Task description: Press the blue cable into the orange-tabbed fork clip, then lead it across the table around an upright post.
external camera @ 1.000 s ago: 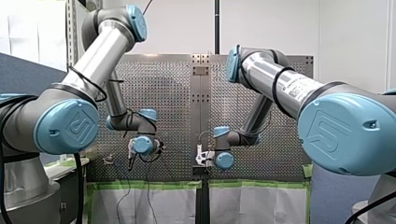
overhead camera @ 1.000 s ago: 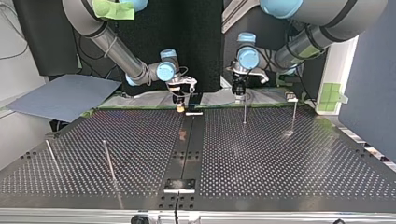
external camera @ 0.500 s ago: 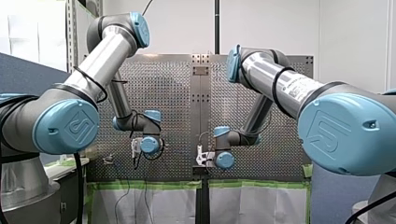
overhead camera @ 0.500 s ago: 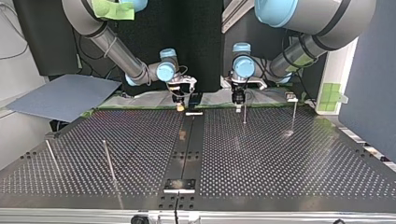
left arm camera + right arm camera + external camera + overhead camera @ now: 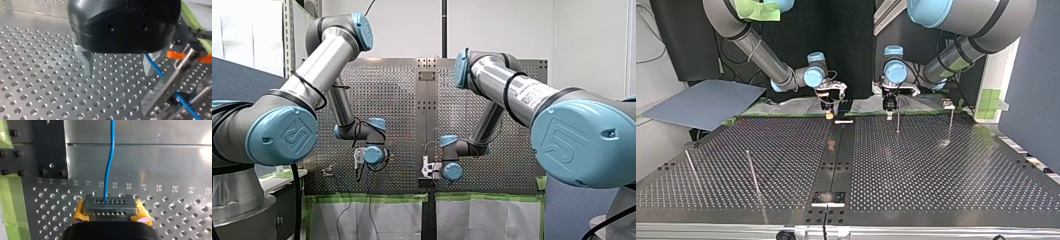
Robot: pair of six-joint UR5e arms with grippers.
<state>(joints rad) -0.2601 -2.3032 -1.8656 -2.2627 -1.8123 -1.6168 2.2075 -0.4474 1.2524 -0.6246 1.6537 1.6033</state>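
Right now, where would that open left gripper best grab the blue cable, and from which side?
Probably the bare, straight stretch of the blue cable just short of the orange-tabbed fork clip. Bring my left gripper down from above, a finger on either side: that stretch runs free, while further on the clip's hardware crowds it.

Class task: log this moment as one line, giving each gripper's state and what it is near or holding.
left gripper: open, beside orange-tabbed fork clip | right gripper: shut on grey connector block at blue cable's end
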